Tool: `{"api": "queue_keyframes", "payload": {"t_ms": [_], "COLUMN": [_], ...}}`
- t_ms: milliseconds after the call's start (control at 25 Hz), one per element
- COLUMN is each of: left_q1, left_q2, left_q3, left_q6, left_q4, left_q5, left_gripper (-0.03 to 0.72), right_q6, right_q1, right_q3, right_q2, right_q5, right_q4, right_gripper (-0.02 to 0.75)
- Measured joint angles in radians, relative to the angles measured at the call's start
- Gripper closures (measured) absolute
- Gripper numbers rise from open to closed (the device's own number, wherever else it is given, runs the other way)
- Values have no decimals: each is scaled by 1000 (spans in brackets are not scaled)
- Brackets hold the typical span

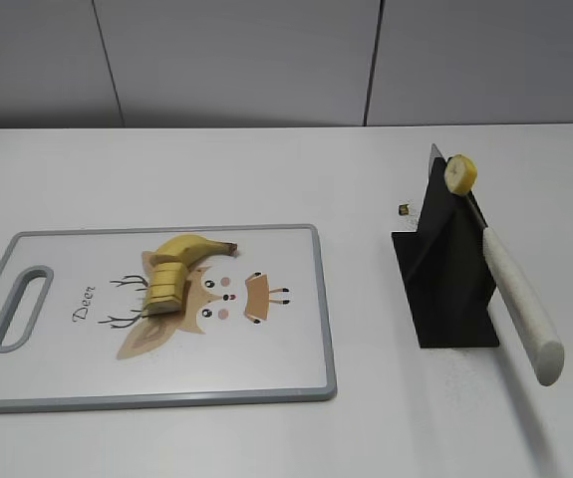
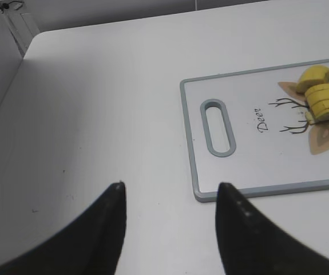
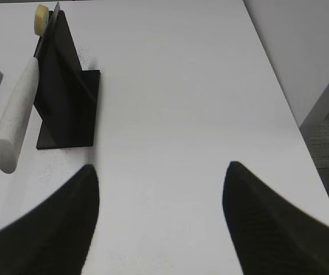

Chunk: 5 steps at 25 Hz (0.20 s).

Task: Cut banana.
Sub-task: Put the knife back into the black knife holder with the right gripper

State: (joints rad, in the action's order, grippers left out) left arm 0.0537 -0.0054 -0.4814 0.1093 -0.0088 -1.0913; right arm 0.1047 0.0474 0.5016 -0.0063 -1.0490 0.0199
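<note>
White table [image 1: 366, 438], grey-rimmed white cutting board [image 1: 296, 299] on its left half, slot handle at the board's left end, deer print in the middle.

Banana [image 1: 181, 264] lies on the board, right on the deer print. Dark stem tip points right. The other end is cut: a few pale-faced slices sit stacked tight against the uncut part, on the side nearer the handle. Same picture from the left wrist view, banana [image 2: 321, 91] at the far right of frame, slices pressed together.

Black angled stand [image 1: 443, 284] on the right half of the table, well apart from the board. Knife [image 1: 520, 304] rests on the stand's slanted edge, white handle sticking out low toward the camera and past the stand's base, blade running up the slope. One loose banana slice [image 1: 460, 174] sits at the top end of the blade, at the stand's peak. Small dark speck on the table just left of the stand; too small to identify.

Left gripper [image 2: 170, 197]: jaws spread wide, nothing between them, over bare table just beside the board's handle end.

Right gripper [image 3: 161, 177]: jaws also spread wide, holding nothing, over bare table to the right of the stand. Knife handle [image 3: 15, 117] is near its left finger, not touching.
</note>
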Motion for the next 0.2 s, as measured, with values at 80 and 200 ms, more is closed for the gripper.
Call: {"api": "queue_keyframes", "payload": {"t_ms": [80,200], "left_q1": [0,0], "left_q2": [0,0], "left_q3": [0,0], "left_q6": [0,0], "left_q4": [0,0], "left_q5": [0,0], "left_gripper": [195,195], "right_q6": [0,0], "right_q1": [0,0], "right_q3": [0,0], "right_q2": [0,0], "right_q5": [0,0], "right_q4": [-2,-3], "right_gripper": [228,228]}}
